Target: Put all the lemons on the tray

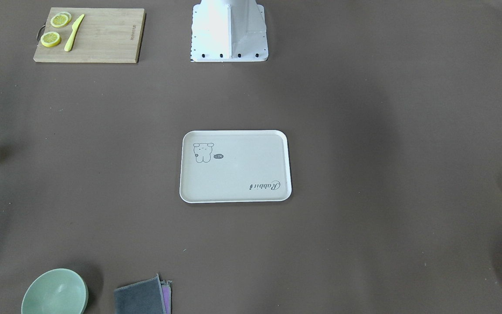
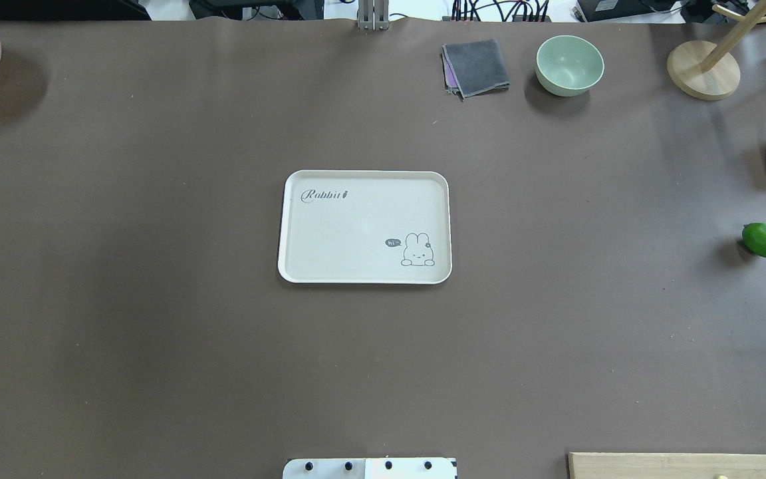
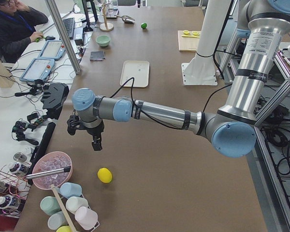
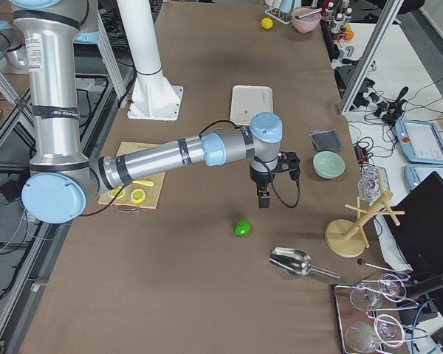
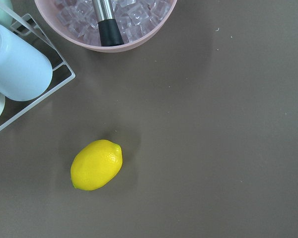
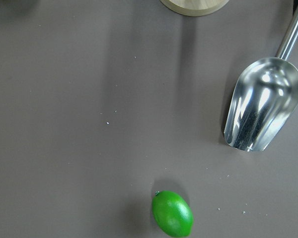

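- Tray (image 2: 343,233): cream-white, lying flat at the middle of the brown table, straight out from the robot base (image 1: 229,30); a rabbit drawing and "Rabbit" script show on its floor.
- Yellow lemon (image 5: 97,164): on the table, well apart from the tray toward the robot's left end, off the tray.
- Green lemon (image 6: 173,213): on the table, well apart from the tray toward the robot's right end, likewise off the tray.
- Left gripper (image 3: 83,137): hangs above the table on the yellow lemon's side of the tray, near that fruit but clear of it; whether its claw is apart or together cannot be told.
- Right gripper (image 4: 277,188): hangs above the table between the tray and the green lemon, clear of the fruit; claw state cannot be told.
- Pink bowl of ice (image 5: 107,22): beside the yellow lemon, on the side away from the robot base.
- Metal scoop (image 6: 260,106): beyond the green lemon from the tray.
- Green bowl (image 2: 569,64) and grey cloth (image 2: 476,66): side by side on the tray's far side from the robot.
- Cutting board (image 1: 103,37): on the tray's robot side, toward the right arm, carrying lemon slices (image 1: 51,39) and a yellow knife (image 1: 73,32).
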`<state>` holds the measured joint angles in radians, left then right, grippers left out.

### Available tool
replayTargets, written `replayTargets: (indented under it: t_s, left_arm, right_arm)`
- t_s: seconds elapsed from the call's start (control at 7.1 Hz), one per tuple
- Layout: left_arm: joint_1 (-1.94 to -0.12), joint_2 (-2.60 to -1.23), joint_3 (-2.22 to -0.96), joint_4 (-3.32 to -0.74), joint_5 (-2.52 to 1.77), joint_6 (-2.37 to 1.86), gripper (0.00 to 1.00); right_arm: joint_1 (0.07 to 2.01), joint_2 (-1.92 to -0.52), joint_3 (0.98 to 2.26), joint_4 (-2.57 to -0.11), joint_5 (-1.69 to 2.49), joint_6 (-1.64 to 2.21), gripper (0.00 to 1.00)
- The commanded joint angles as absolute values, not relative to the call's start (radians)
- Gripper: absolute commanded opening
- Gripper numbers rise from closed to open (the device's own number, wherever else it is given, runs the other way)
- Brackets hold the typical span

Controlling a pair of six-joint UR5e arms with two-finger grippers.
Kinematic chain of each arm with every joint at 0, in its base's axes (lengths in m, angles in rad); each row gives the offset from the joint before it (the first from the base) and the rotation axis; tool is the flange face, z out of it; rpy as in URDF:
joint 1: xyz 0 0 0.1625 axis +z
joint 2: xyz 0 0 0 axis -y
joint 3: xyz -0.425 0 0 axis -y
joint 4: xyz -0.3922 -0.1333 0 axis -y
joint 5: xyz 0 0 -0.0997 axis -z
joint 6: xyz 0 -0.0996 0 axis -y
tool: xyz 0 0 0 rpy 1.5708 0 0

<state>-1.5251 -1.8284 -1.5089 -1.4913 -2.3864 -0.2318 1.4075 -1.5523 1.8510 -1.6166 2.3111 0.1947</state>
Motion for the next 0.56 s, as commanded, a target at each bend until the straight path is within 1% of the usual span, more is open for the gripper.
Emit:
replayTargets:
  t_s: [0.0,0.14,0.28,0.42]
  left_arm:
    - [-1.525,-1.827,-1.514,-1.528,-2.398,-0.235,0.98]
    - [-1.525,-1.791,-1.516,-1.599,-2.396,-0.236,0.98]
    - [-1.523,-1.787,-1.485,-1.668,-2.396,-0.238,0.98]
    - [-1.507,-1.81,-1.442,-1.684,-2.395,-0.223,0.97]
  right_arm:
    - [1.407,-1.583,1.886,-1.612,2.344,0.193,1.0]
    - [1.407,-1.58,1.893,-1.612,2.336,0.198,1.0]
    - [1.405,-1.58,1.888,-1.614,2.347,0.202,1.0]
    - [1.396,-1.572,1.885,-1.614,2.35,0.204,1.0]
